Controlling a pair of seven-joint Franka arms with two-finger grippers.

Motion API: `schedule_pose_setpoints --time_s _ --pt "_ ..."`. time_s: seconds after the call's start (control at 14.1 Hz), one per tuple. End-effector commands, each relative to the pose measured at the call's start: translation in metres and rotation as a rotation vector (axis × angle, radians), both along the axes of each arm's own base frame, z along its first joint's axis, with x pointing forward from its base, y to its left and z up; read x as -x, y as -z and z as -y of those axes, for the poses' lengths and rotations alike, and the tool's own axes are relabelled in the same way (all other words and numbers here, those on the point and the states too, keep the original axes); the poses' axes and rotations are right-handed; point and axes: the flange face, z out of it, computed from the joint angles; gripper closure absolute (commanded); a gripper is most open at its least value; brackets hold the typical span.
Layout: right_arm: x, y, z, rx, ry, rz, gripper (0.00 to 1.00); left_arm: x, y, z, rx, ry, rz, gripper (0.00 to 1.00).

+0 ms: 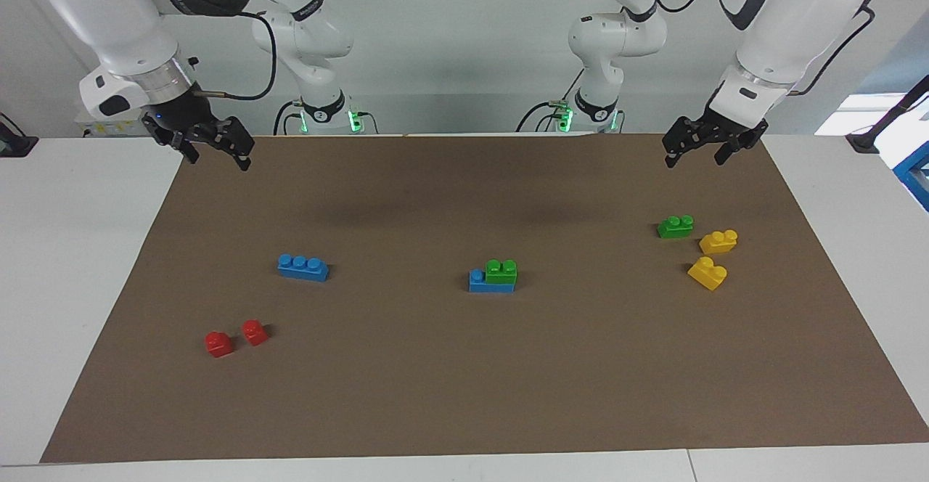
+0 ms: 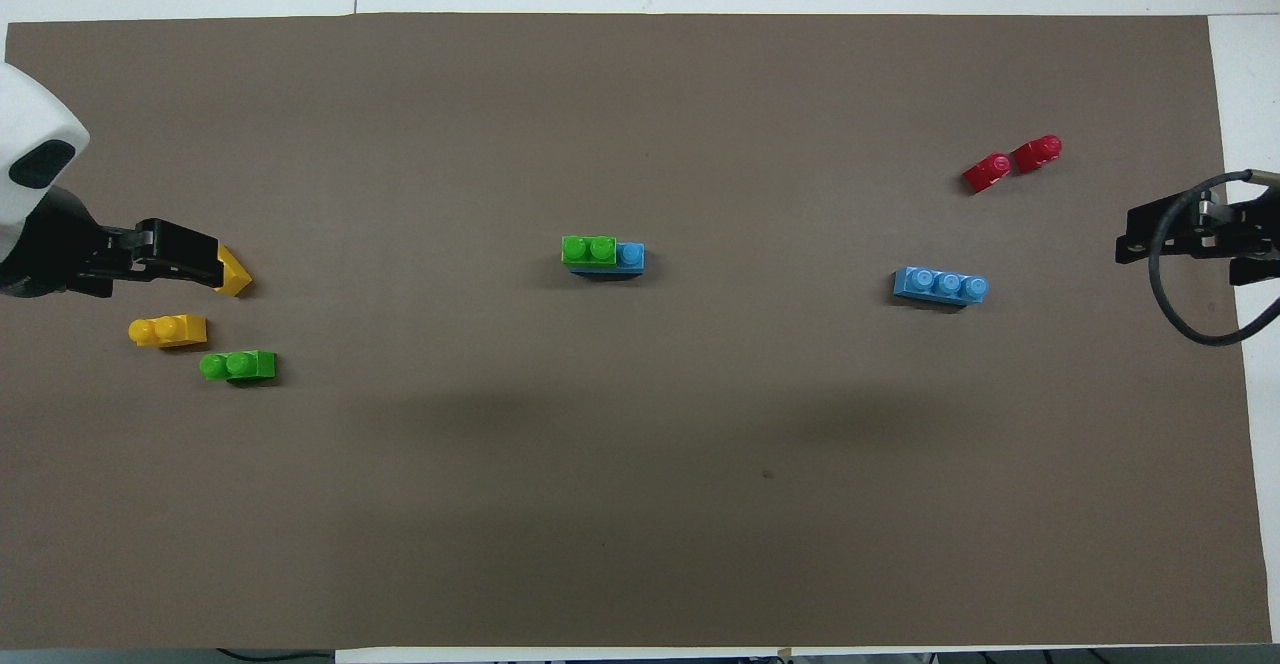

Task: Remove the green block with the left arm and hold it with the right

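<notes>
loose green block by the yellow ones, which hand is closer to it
Left. The left hand hangs up at the loose green block's end of the table; the right hand hangs at the other end, by the red blocks.

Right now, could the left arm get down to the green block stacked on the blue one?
Probably yes. The green block sits on top of the blue brick mid-mat, with nothing beside or over it. The left gripper hangs toward its own end; the right gripper waits away.

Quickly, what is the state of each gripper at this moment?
Left gripper: open, holding nothing, raised over the mat at the left arm's end.
Right gripper: open, holding nothing, raised over the middle of the mat's edge at the right arm's end.
</notes>
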Motion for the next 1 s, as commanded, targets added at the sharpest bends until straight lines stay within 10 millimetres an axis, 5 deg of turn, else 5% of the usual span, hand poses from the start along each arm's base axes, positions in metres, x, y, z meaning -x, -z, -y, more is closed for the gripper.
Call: schedule_pose_setpoints --time_s 0.0,0.92 --pt "0.0094 0.0029 0.0076 -0.017 0.015 -0.036 0.00 0.0010 -0.0051 0.0011 0.014 0.010 0.000 0.00" --pt "0.0062 0.0010 -0.0001 -0.015 -0.029 -0.011 0.00 0.0024 -0.0062 0.0014 0.017 0.008 0.001 0.00"
